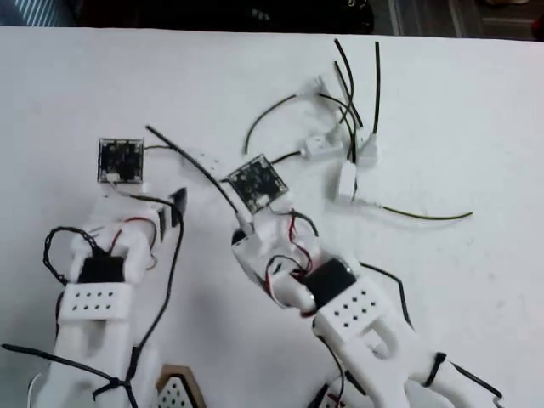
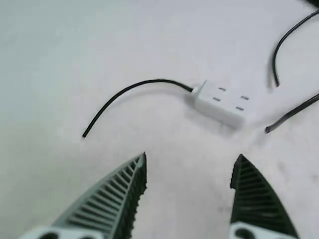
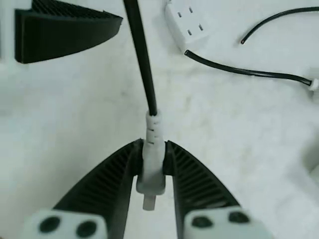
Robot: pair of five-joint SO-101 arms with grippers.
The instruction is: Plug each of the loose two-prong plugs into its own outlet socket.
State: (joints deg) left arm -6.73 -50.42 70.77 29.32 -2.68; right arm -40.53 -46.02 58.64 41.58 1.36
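Note:
My right gripper (image 3: 153, 147) is shut on a white two-prong plug (image 3: 150, 164), whose black cord (image 3: 141, 59) runs out ahead across the table. Beyond it lies a white outlet block (image 3: 187, 20) with its sockets facing up. In the high view the right gripper (image 1: 242, 234) sits mid-table, with the held cord (image 1: 191, 166) slanting away to the far left. My left gripper (image 2: 191, 159) stands open above bare table, short of the same outlet block (image 2: 222, 102), which trails its own black lead (image 2: 129, 92). In the high view the left gripper (image 1: 170, 208) is left of the right one.
Several more white plugs (image 1: 347, 180) with black and green cords (image 1: 425, 214) lie tangled at the back right of the white table (image 1: 76, 85). Loose cord ends (image 2: 291, 114) lie beside the outlet block. The left gripper's dark finger (image 3: 65, 30) shows near the held cord.

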